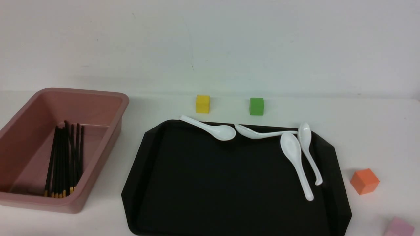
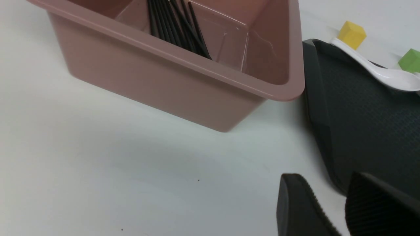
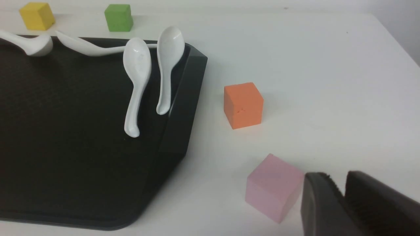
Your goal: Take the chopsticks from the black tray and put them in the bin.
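Observation:
Several black chopsticks [image 1: 64, 157] with yellow-orange tips lie together inside the dusty-pink bin [image 1: 108, 95] at the left; they also show in the left wrist view [image 2: 177, 26]. The black tray [image 1: 210, 183] holds only white spoons; no chopsticks show on it. Neither gripper shows in the front view. My left gripper [image 2: 328, 178] is empty with a narrow gap between its jaws, over the table between the bin [image 2: 164, 85] and the tray [image 2: 361, 124]. My right gripper [image 3: 334, 175] is shut and empty, beside the tray's [image 3: 65, 131] right edge.
Several white soup spoons [image 1: 295, 157] lie along the tray's far and right sides. A yellow cube [image 1: 202, 104] and a green cube [image 1: 256, 106] stand behind the tray. An orange cube [image 1: 365, 181] and a pink cube [image 3: 274, 186] stand right of it, the pink one beside my right gripper.

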